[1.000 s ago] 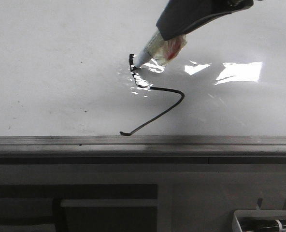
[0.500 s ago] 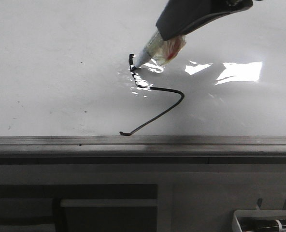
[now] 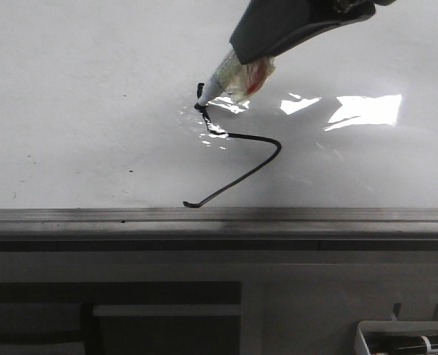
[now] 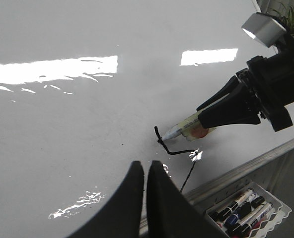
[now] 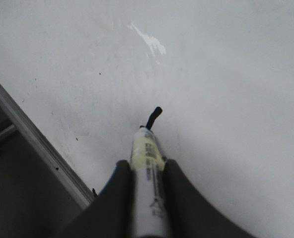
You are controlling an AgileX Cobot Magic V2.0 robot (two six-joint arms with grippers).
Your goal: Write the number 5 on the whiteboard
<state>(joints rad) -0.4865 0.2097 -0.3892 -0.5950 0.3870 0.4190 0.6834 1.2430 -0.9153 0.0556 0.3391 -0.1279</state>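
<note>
The whiteboard [image 3: 93,96] is a glossy white board with a grey metal edge strip [image 3: 219,216]. A thin black line, the partly drawn number 5 [image 3: 260,137], runs from a short upright stroke through a bend to a long slanted tail ending near the edge. My right gripper [image 3: 260,44] is shut on a marker [image 3: 230,78] whose tip touches the board partway down the upright stroke; the marker also shows in the right wrist view [image 5: 148,168]. My left gripper [image 4: 146,166] hovers shut and empty over the board, near the line [image 4: 174,151].
A white tray [image 4: 251,213] holding several markers sits below the board's edge on the right, also visible in the front view [image 3: 404,340]. Bright glare patches [image 3: 363,109] lie on the board right of the marker.
The right gripper and marker have shifted slightly left across the board; the tip now sits partway down the short upright stroke.
</note>
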